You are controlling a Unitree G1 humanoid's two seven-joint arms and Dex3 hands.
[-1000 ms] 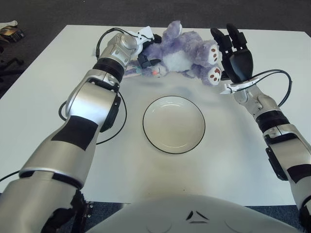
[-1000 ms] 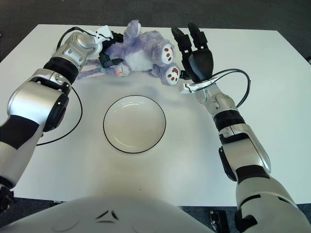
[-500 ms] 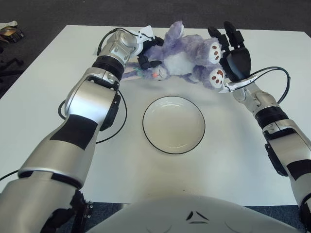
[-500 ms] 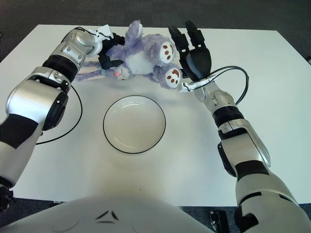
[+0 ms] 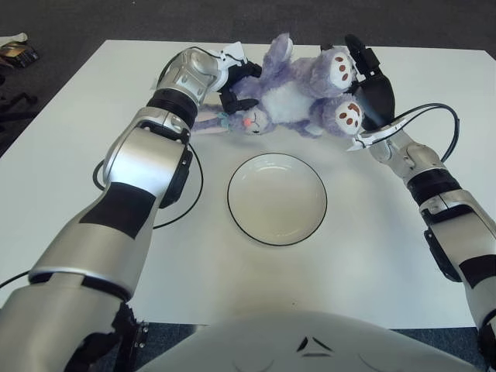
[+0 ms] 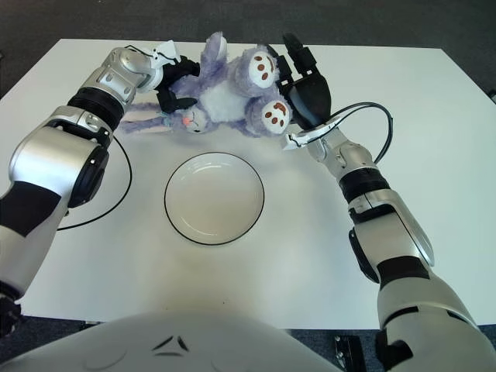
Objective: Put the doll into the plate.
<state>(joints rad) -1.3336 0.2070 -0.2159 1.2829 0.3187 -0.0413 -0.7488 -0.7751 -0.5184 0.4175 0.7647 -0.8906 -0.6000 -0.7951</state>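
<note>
Lying beyond the far rim of the round white black-rimmed plate (image 5: 277, 198) on the white table (image 5: 70, 155), fluffy purple plush doll (image 5: 291, 97) with white belly, pink nose toward the plate, brown-spotted white soles turned up and rightward. Clamped from both ends: left robot hand (image 5: 236, 81) gripping the head end at the plate's far left, right robot hand (image 6: 304, 89) pressed with black fingers (image 6: 298, 58) extended behind the feet, at the plate's far right. Curving left of the plate, thin black cable (image 5: 192, 194).
</note>
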